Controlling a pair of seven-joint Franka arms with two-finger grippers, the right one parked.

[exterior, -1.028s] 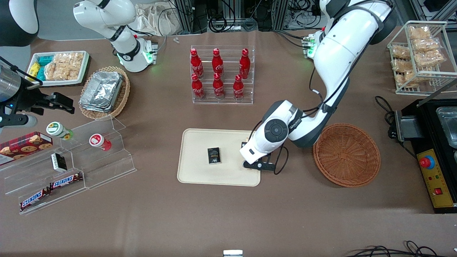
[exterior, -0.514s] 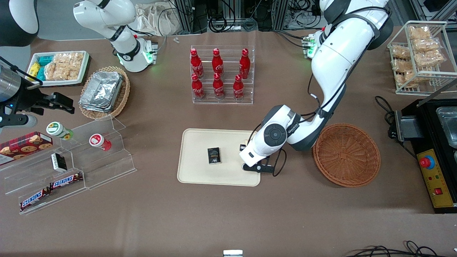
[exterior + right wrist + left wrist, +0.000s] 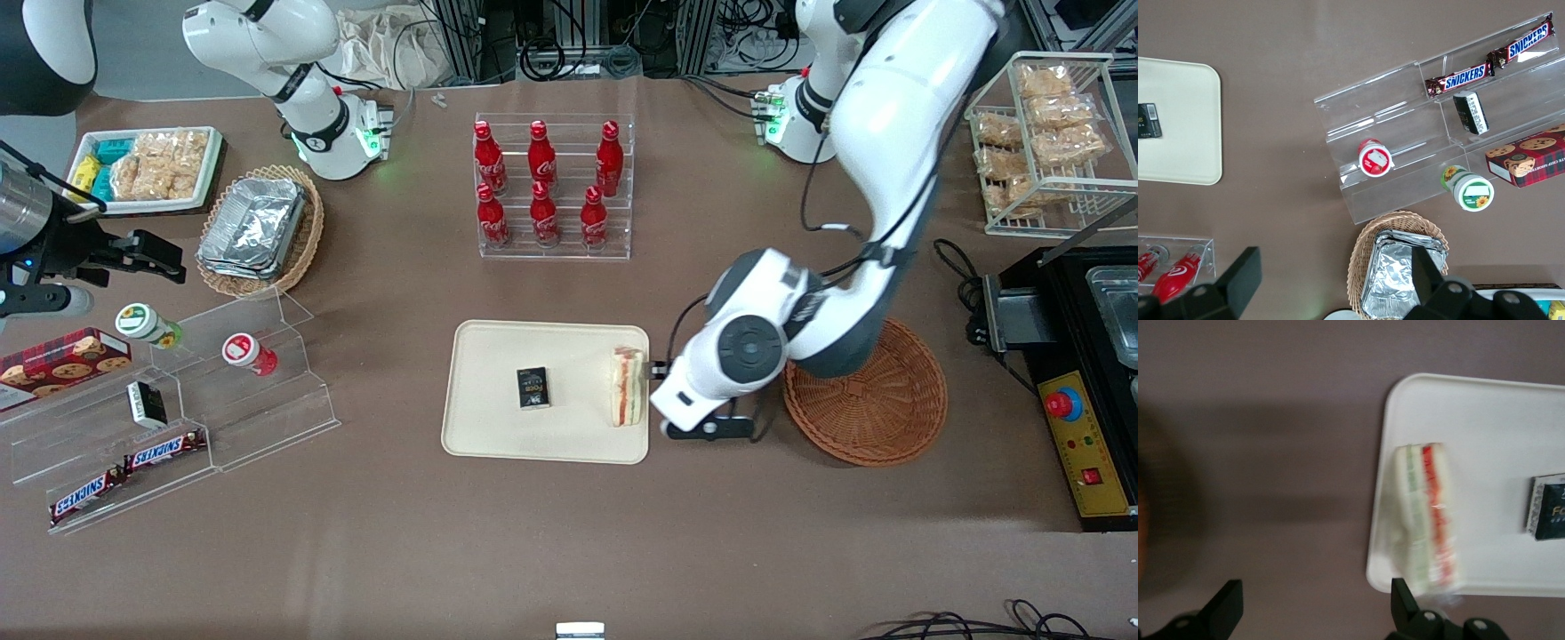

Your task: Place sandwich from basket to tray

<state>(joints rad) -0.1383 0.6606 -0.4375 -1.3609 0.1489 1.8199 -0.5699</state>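
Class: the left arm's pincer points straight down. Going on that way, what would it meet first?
Probably bare table: the open pincer hangs empty just beside the tray, the sandwich near one finger. Depth is unclear.

Whole brown table seen from high at the front, looking down, cream-beige rectangular tray [image 3: 498,427] central, left wrist camera held close above that tray [image 3: 1485,407], open gripper [image 3: 1315,610] framed, right wrist camera aimed down, tray [image 3: 1178,133] shared.
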